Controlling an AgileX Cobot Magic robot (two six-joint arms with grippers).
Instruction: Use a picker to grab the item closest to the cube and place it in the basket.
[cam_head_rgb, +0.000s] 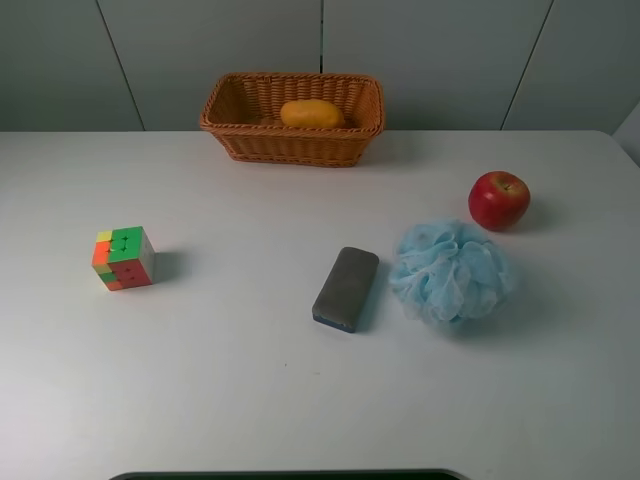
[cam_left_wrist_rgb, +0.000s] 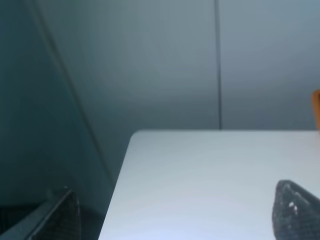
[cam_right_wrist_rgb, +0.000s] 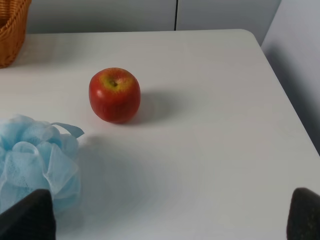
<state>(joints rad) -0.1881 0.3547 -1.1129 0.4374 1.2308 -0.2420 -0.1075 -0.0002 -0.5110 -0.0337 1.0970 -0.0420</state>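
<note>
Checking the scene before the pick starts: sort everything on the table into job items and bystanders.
Job items:
multicoloured puzzle cube
grey rectangular eraser block, nearest the cube
brown woven wicker basket

Bystanders:
red apple
light blue mesh bath pouf
orange-yellow fruit, already in the basket

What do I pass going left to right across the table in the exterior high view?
Multicoloured puzzle cube → woven wicker basket holding an orange-yellow item → dark grey rectangular eraser block → pale blue mesh bath pouf → red apple.
</note>
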